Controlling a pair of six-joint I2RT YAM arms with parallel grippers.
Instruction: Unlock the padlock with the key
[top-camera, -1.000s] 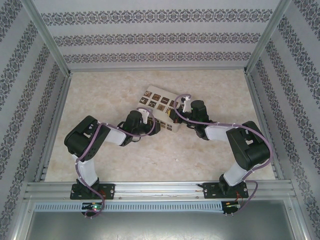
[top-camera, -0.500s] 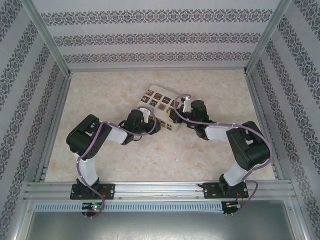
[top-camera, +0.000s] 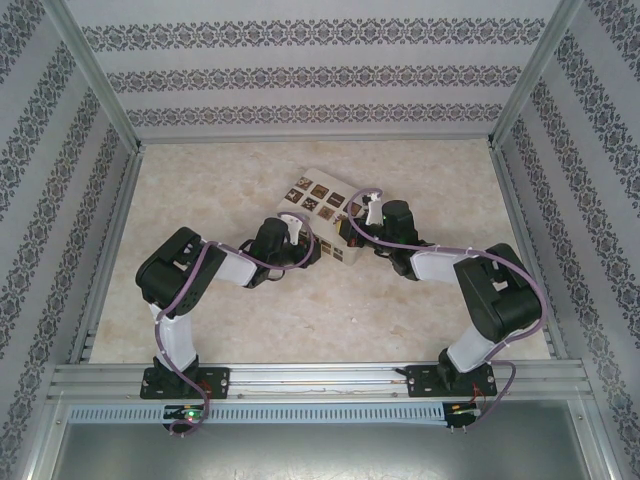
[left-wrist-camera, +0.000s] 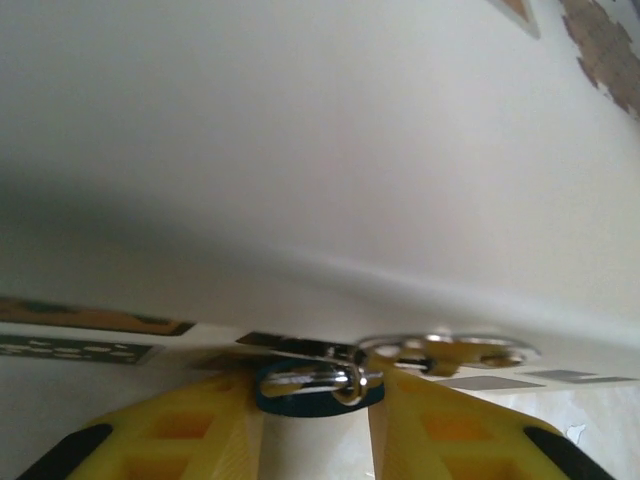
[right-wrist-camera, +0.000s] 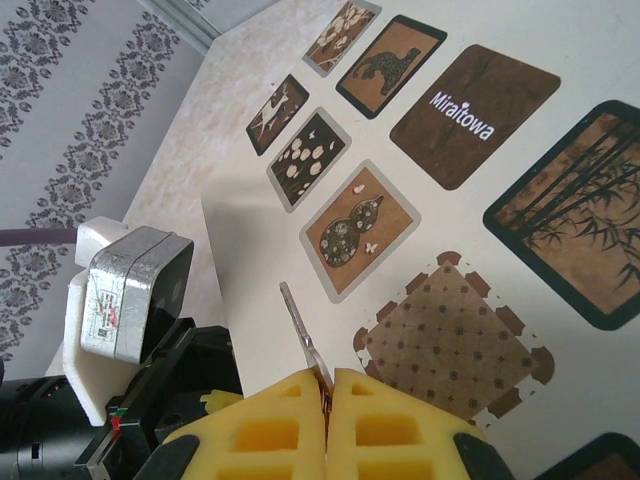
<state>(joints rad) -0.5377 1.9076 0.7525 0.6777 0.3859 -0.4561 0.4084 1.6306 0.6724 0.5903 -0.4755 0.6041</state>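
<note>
Compared with a second ago, the patterned box (top-camera: 318, 192) on the desk (top-camera: 200, 190) has slid slightly toward 1 o'clock. The left arm has followed it toward 3 o'clock, while the right arm has barely moved.

In the left wrist view, the left gripper (left-wrist-camera: 312, 395) has its jaws against both sides of the blue padlock (left-wrist-camera: 320, 402). The padlock hangs from a metal hasp (left-wrist-camera: 440, 352) at the box's lower edge, and its body lies between the jaws from 9 to 3 o'clock.

The right gripper (right-wrist-camera: 328, 385) has its jaws pressed together on the key (right-wrist-camera: 298, 325). The key's slim blade runs from 5 to 11 o'clock, with the tip pointing toward 11 along the box's edge.
</note>
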